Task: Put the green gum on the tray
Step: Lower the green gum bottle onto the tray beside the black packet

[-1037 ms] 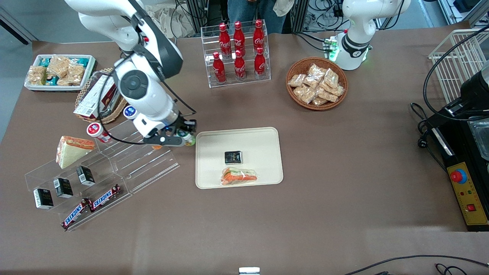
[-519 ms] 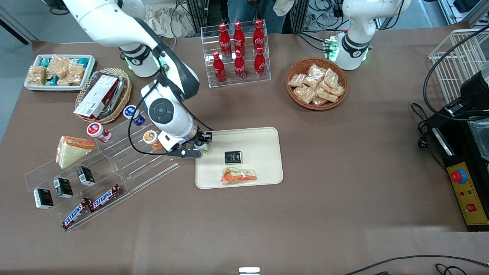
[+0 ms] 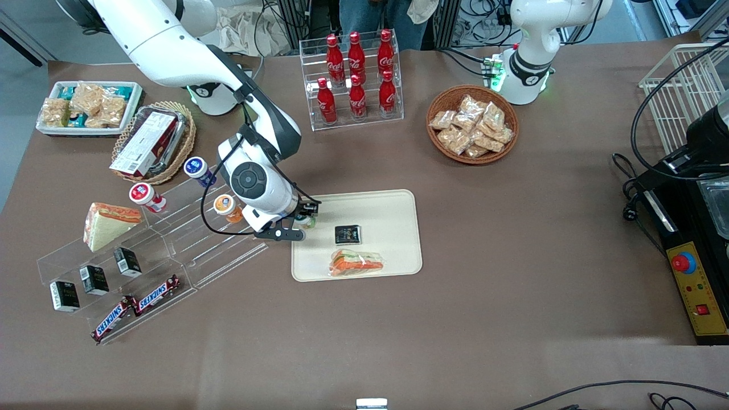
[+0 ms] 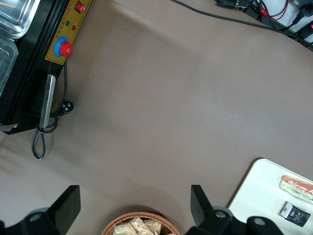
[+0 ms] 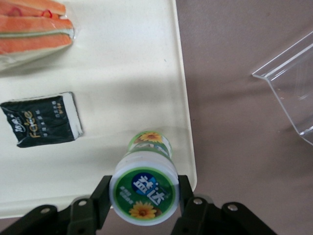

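Observation:
The green gum (image 5: 144,188) is a small bottle with a green body and a white lid bearing a green label. My right gripper (image 5: 144,196) is shut on it, fingers on either side of the lid. In the front view the gripper (image 3: 302,223) holds the gum (image 3: 306,221) over the edge of the cream tray (image 3: 393,208) nearest the clear rack. Whether the bottle touches the tray (image 5: 127,73) cannot be told.
On the tray lie a black packet (image 3: 347,234) and a wrapped sandwich (image 3: 357,263). A clear stepped rack (image 3: 188,239) beside the tray holds orange (image 3: 226,206), red-lidded (image 3: 142,195) and blue-lidded (image 3: 196,168) bottles. A cola rack (image 3: 353,80) and a snack basket (image 3: 472,124) stand farther back.
My gripper has lowered the green gum a good way near the tray's edge, and it has moved only slightly sideways.

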